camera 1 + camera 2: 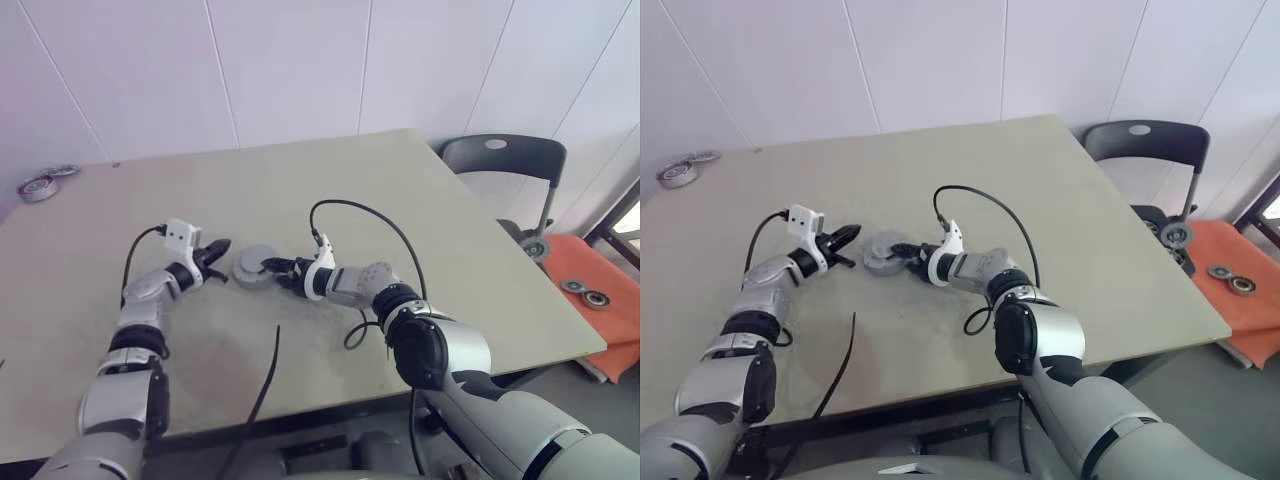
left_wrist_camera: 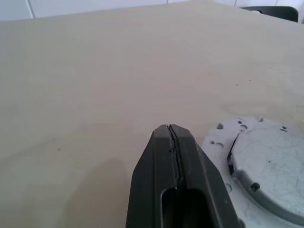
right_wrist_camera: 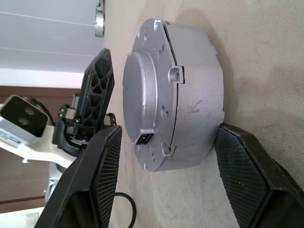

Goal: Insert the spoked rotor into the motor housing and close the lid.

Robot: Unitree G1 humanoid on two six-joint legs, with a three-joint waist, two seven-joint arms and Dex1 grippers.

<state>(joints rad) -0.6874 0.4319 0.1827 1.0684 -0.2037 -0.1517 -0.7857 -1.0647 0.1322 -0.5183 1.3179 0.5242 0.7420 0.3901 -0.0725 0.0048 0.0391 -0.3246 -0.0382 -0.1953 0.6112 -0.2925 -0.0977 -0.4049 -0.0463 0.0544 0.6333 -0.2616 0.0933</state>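
The motor housing (image 1: 252,268) is a round grey metal puck near the middle of the table, with its lid (image 3: 145,95) lying on top, so its inside is hidden. The spoked rotor is out of view. My right gripper (image 1: 273,268) is open at the housing's right side, and the housing sits between its fingers (image 3: 107,175), with a gap showing on the lid side. Just left of the housing, my left gripper (image 1: 218,248) points at it. Its fingertips (image 2: 169,130) are pressed shut on nothing and stand a little short of the rim (image 2: 223,137).
A black cable (image 1: 263,385) lies loose toward the table's front edge. Another cable (image 1: 372,218) loops above my right wrist. Metal rings (image 1: 40,186) sit at the far left corner. A dark chair (image 1: 505,158) and an orange surface (image 1: 590,270) stand beyond the right edge.
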